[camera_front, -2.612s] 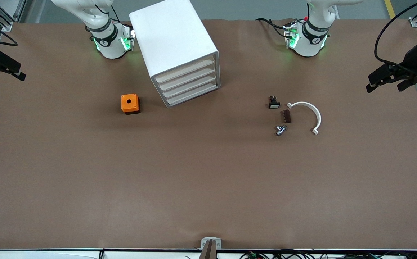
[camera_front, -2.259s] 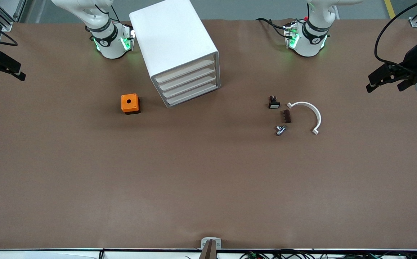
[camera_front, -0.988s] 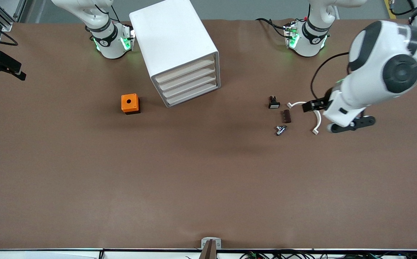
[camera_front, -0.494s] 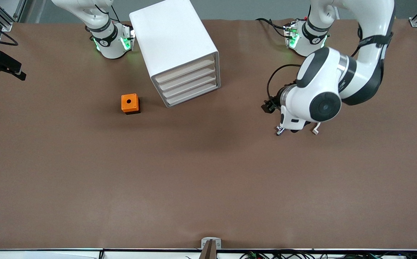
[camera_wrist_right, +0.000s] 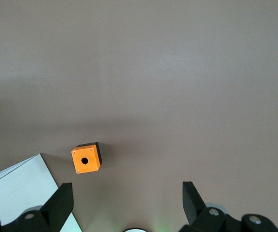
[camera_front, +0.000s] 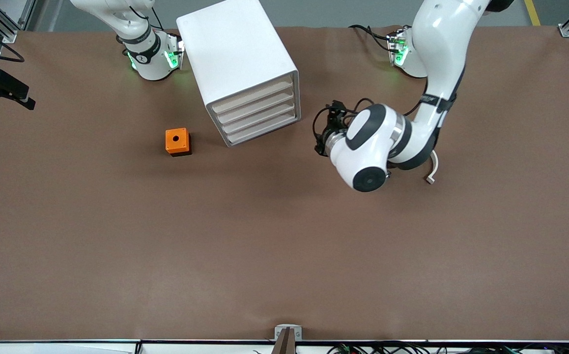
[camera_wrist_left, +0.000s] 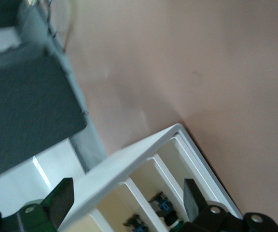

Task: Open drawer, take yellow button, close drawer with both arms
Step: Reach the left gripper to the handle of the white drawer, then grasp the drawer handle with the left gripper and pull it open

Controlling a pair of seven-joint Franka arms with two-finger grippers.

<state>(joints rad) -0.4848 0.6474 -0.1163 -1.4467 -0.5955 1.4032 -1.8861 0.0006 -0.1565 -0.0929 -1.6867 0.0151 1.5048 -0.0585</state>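
Note:
The white cabinet (camera_front: 238, 54) stands at the robots' side of the table. Its top drawer (camera_front: 252, 95) is flush with the three like drawers below it. My left gripper (camera_front: 325, 133) hangs over the table beside the cabinet's front, toward the left arm's end. In the left wrist view the left gripper (camera_wrist_left: 127, 193) is open, with the cabinet's front (camera_wrist_left: 129, 162) between its fingers but apart from them. Small dark-blue parts (camera_wrist_left: 160, 205) show in the cream slots. No button shows. My right gripper (camera_wrist_right: 125, 193) waits open and high, at the right arm's end of the table (camera_front: 7, 96).
An orange box with a hole (camera_front: 178, 141) sits beside the cabinet toward the right arm's end, also below the right wrist camera (camera_wrist_right: 86, 159). The left arm's elbow (camera_front: 368, 152) covers most of a white curved piece (camera_front: 433, 169).
The left arm has swung in from its end of the table, over the small parts, to the cabinet's front. The right arm has not moved.

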